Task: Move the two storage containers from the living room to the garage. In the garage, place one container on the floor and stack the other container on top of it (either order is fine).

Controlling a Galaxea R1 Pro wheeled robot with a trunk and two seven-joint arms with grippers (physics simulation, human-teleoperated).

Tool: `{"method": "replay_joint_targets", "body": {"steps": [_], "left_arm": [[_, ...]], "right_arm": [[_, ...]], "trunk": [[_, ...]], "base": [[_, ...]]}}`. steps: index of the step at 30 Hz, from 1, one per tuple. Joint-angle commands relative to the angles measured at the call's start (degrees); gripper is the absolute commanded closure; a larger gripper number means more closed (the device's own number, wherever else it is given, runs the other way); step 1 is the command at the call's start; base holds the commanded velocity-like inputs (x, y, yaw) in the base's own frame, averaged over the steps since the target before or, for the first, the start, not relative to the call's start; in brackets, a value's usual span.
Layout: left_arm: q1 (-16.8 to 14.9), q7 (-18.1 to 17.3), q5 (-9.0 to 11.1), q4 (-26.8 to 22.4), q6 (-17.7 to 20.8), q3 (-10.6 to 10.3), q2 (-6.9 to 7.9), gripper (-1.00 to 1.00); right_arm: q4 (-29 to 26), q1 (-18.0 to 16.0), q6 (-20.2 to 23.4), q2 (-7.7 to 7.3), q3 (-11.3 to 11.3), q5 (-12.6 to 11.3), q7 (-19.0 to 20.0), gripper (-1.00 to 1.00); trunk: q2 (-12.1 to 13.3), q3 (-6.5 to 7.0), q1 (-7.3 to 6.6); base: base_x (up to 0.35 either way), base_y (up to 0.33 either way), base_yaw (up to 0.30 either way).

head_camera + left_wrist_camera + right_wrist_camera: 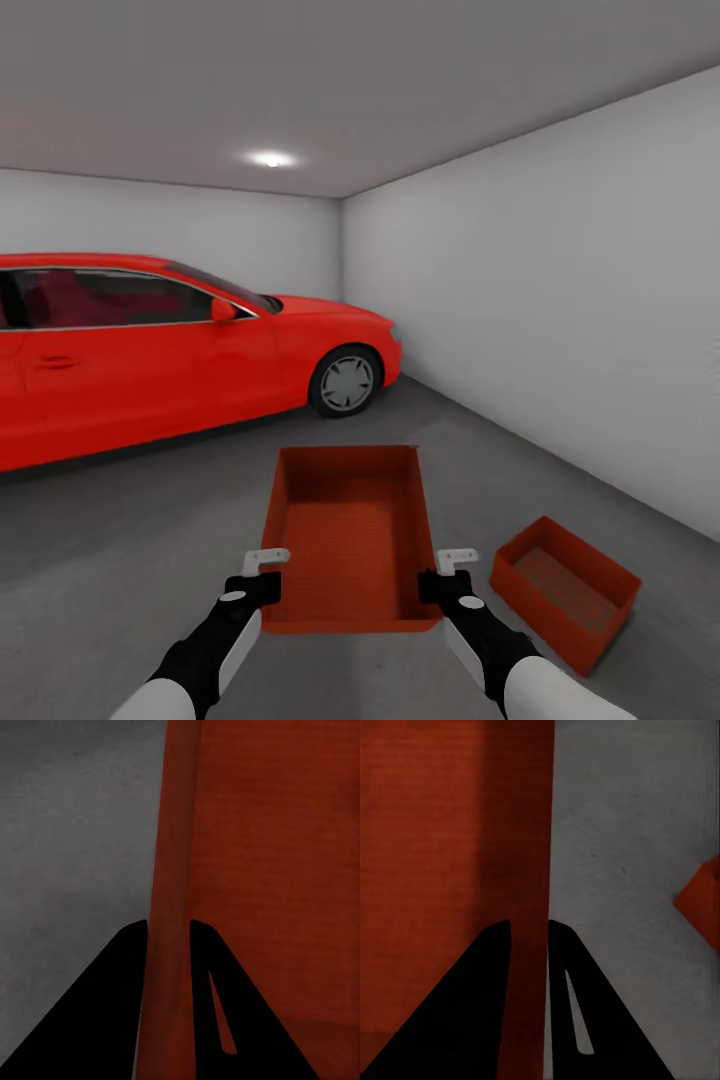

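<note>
Now both end effectors clamp held container; 2nd container on floor.

Pale grey walls, dark grey floor, a red car, one ceiling light

In front of us a storage container is carried between the two grippers: left gripper clamped on its left wall, right gripper on its right wall. To our right, the second container sits on the floor, apart from the carried one, near the right wall. A car stands ahead-left, behind both containers, nose toward that wall.
</note>
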Motion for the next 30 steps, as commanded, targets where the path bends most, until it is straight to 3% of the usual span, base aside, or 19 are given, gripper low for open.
{"method": "replay_joint_targets", "body": {"steps": [1,30], "left_arm": [[-0.05,0.85,-0.42,-0.41,-0.22,0.33,0.11,1.0],[-0.05,0.88,-0.42,-0.4,-0.22,0.33,0.11,1.0]], "right_arm": [[0.24,-0.05,-0.29,-0.6,-0.81,-0.66,-2.83,1.0],[0.24,-0.05,-0.52,-0.6,-0.89,-0.73,-2.83,1.0]], "trunk": [[-0.05,-0.08,0.04],[-0.05,-0.08,0.04]], "base": [[0.307,0.202,-0.287],[0.307,0.202,-0.287]]}}
